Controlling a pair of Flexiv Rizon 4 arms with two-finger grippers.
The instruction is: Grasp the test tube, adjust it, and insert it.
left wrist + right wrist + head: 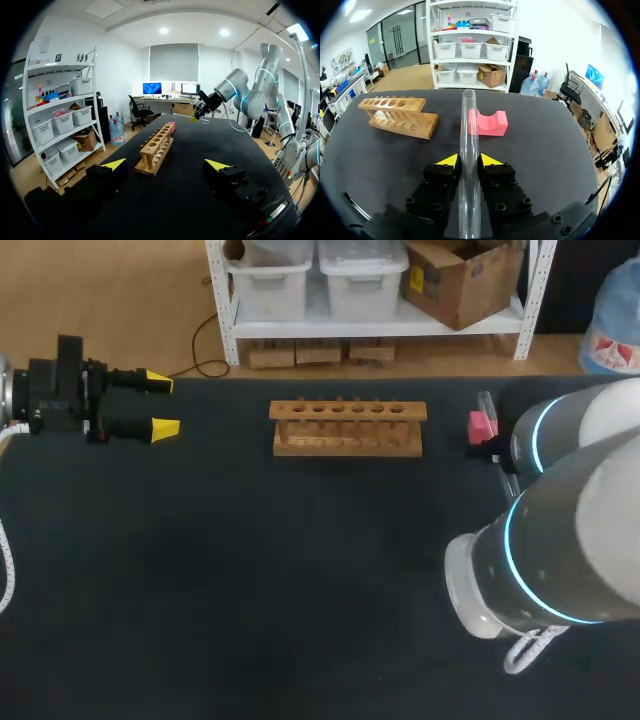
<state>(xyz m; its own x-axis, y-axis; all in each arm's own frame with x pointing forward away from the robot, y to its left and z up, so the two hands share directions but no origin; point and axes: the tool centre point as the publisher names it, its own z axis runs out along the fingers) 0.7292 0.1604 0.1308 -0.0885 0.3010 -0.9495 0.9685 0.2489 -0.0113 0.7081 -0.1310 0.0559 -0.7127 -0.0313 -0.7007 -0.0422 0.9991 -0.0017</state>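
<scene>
Bulky and grey, with glowing blue rings, the right arm (560, 530) fills the middle of the head view's right side. At its wrist, the right pincer (465, 161) pinches a clear, round test tube (468, 125) between its yellow tips. The tube runs lengthwise out past the fingers, open mouth ahead. Beside the tube's far end lies a pink block (492, 123) with a curved notch. A wooden rack (347, 427) with a row of round holes stands on the dark tabletop (250, 570), well apart from the tube. The left pincer (162, 405) hangs spread at the left edge, its fingers pointing toward the rack.
</scene>
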